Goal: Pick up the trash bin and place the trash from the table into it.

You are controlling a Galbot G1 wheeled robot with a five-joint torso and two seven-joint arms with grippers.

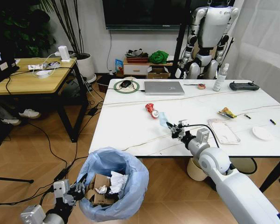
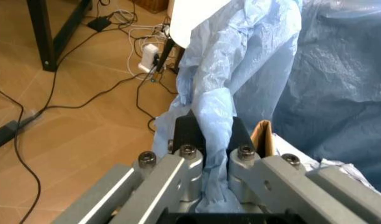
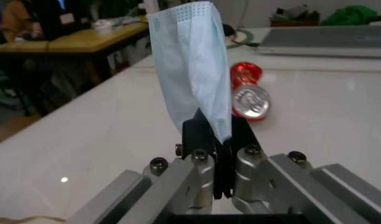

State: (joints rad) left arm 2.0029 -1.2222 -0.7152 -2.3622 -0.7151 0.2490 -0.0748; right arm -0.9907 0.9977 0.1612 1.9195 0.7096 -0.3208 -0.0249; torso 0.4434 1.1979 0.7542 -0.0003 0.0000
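No writing can be read. One face mask (image 3: pixel 190 70) is clamped by the right gripper (image 3: pixel 216 135), one crushed can (image 3: pixel 249 95) at its 1 o'clock; the trash bin (image 1: pixel 113 186) bag is pinched by the left gripper (image 2: pixel 209 140).

This looks like a robotics lab set up as an office. Beyond the right claw (image 1: pixel 176 131), across the tabletop (image 1: pixel 126 126), stands a humanoid robot (image 1: pixel 210 35) by a dark wall screen (image 1: pixel 147 13). A laptop (image 1: pixel 164 87) and a controller (image 1: pixel 244 86) lie there. Cables (image 1: pixel 46 140) trail over the wooden floor past a desk (image 1: pixel 30 81) and potted plants (image 1: pixel 79 35).
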